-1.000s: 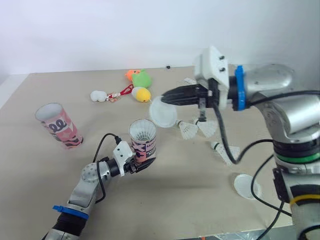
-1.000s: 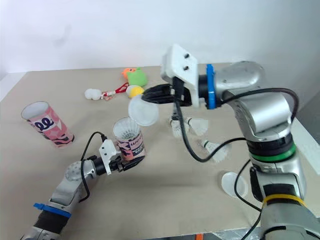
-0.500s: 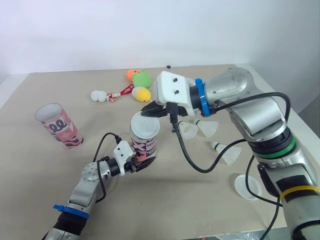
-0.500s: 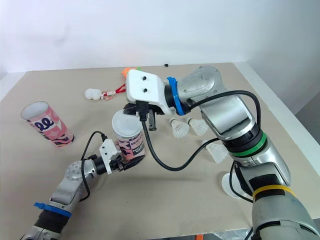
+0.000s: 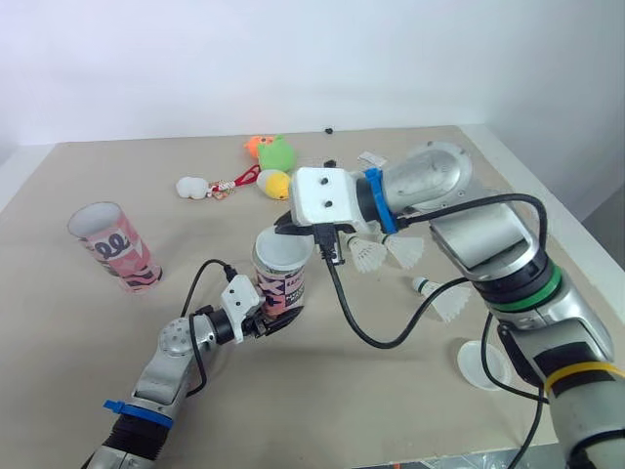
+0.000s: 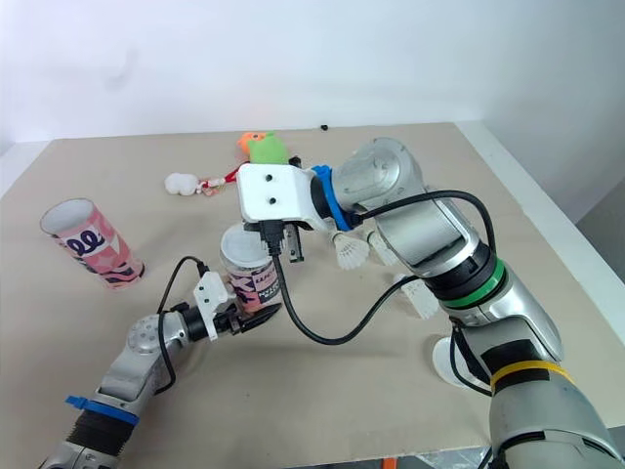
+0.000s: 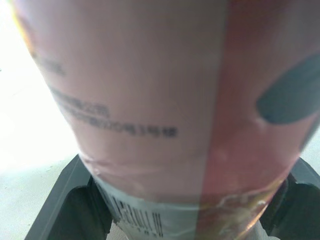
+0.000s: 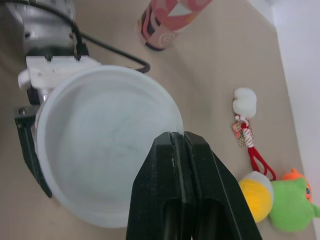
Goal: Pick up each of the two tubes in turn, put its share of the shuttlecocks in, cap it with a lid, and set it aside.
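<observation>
left claw (image 5: 265, 321) clenched on pink printed cardboard tube (image 5: 283, 289), upright mid beige surface (image 5: 88, 342) | right claw (image 5: 289, 224) pinching translucent white plastic lid (image 5: 284, 252) | lid moved from mid-air onto tube mouth | capping likely underway

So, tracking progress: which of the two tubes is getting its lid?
The tube in the left pincer: the right pincer holds a lid at its mouth. The other tube stands apart, open.

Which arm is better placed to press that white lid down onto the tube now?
Right. The right gripper pinches the lid by its rim at the mouth of the tube, while the left gripper is occupied gripping that tube near its base.
</observation>
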